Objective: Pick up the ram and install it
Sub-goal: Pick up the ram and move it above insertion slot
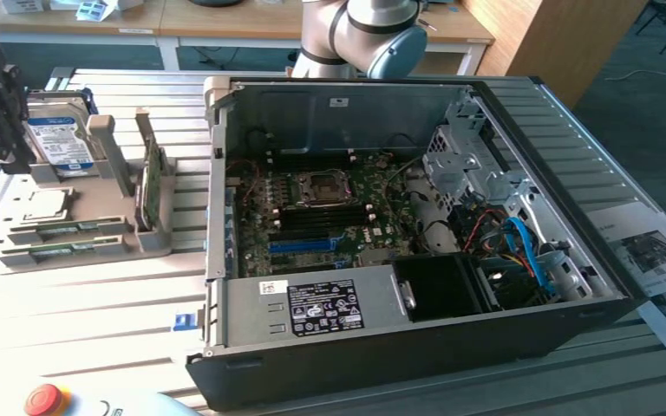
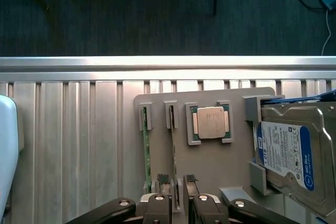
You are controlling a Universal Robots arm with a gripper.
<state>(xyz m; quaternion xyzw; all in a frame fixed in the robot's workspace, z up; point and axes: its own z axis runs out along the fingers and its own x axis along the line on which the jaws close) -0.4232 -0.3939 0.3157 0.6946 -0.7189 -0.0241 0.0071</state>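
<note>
The hand (image 2: 176,180) is open, its ribbed fingertips (image 2: 163,179) parted and holding nothing. In the wrist view they line up on either side of the ram (image 2: 174,140), which stands on edge in a slot of the grey holder (image 2: 210,169) on the bench (image 2: 79,140), just beside the processor chip (image 2: 211,122); a second green stick (image 2: 146,150) sits one slot further from the chip. No contact shows, so I judge the hand to be apart from the ram, above it. To pick well, the stick should stay centred between the pads; the grip should fall on its long flat faces, near the middle; the lift should run straight out of the slot, without twist, so the board does not bind or bend.
</note>
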